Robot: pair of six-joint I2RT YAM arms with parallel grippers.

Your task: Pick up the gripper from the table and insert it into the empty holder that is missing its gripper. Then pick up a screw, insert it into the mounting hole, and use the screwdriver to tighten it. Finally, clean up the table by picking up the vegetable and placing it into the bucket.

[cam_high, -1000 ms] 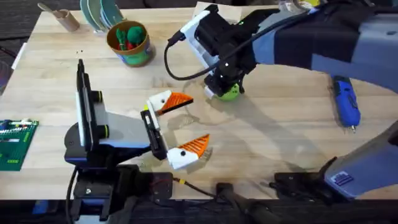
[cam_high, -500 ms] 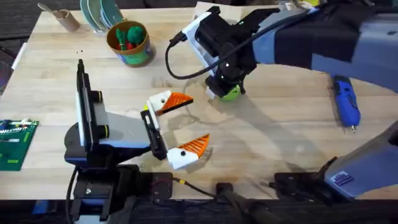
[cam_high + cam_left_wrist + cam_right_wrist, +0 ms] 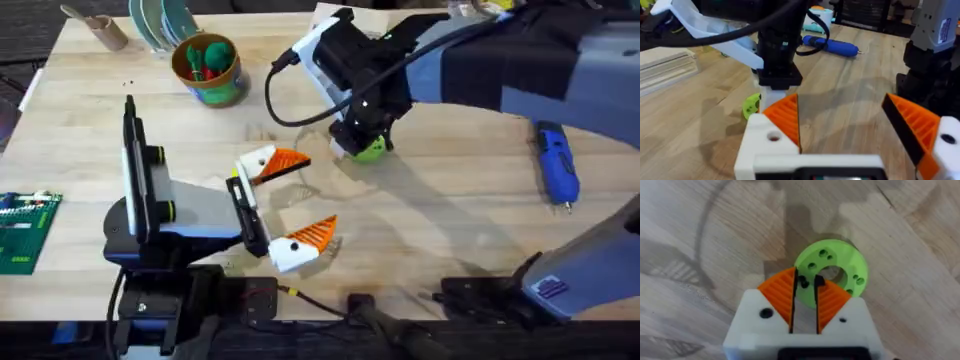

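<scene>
The lime-green disc (image 3: 840,267) with its mounting hole lies on the table mid-back (image 3: 370,150). My right gripper (image 3: 805,280) hangs straight over the disc's edge, its orange pads nearly shut with nothing between them. My left gripper (image 3: 305,197) rests open nearer the front, an orange tip on each white mount, nothing between them (image 3: 840,105). The blue screwdriver (image 3: 556,165) lies at the right. The bucket (image 3: 222,88) stands at the back left with the green vegetable (image 3: 213,50) inside. The loose gripper and the empty holder are out of view.
A green circuit board (image 3: 25,230) lies at the left edge. An upright brown paper cup (image 3: 100,28) and stacked plates (image 3: 160,20) sit at the back left. The right arm's cable (image 3: 275,95) loops over the table behind the disc.
The right gripper has shifted a few pixels over the disc. The left arm has not moved.
</scene>
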